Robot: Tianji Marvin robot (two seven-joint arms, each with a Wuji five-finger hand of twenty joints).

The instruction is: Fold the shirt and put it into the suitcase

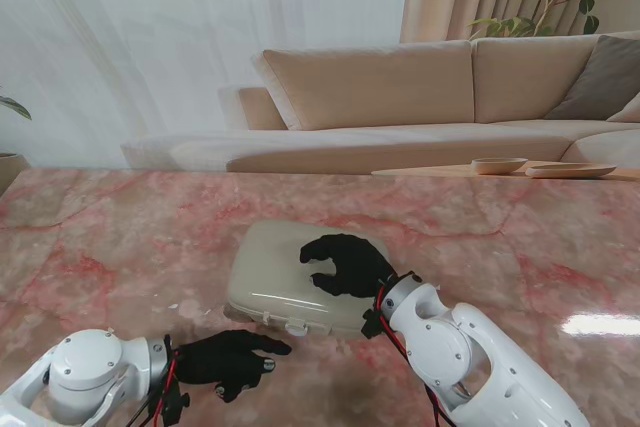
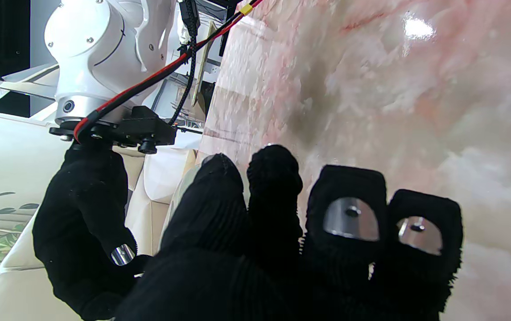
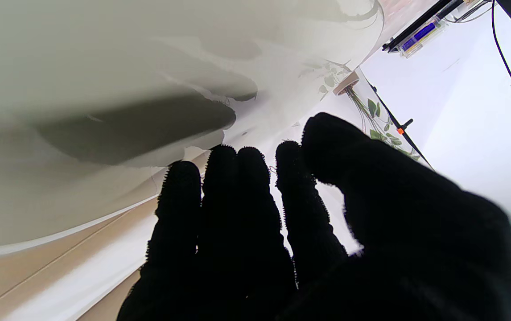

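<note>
A shut beige hard-shell suitcase (image 1: pixel 272 272) lies in the middle of the pink marble table (image 1: pixel 110 237), its latch (image 1: pixel 296 326) facing me. My right hand (image 1: pixel 345 265) hovers just above the right part of the lid with curled fingers, half open, and holds nothing. The right wrist view shows those fingers (image 3: pixel 237 214) against the pale lid (image 3: pixel 104 67). My left hand (image 1: pixel 228 359) lies low over the table just in front of the latch, its fingers pointing right and empty. In the left wrist view its fingers (image 2: pixel 349 214) hover over the marble (image 2: pixel 393 89). No shirt is visible.
A beige sofa (image 1: pixel 420 97) stands beyond the table's far edge. At the right, a low wooden table carries a shallow bowl (image 1: pixel 498 164). White curtains hang behind. My right forearm (image 1: pixel 470 357) crosses the near right corner of the table.
</note>
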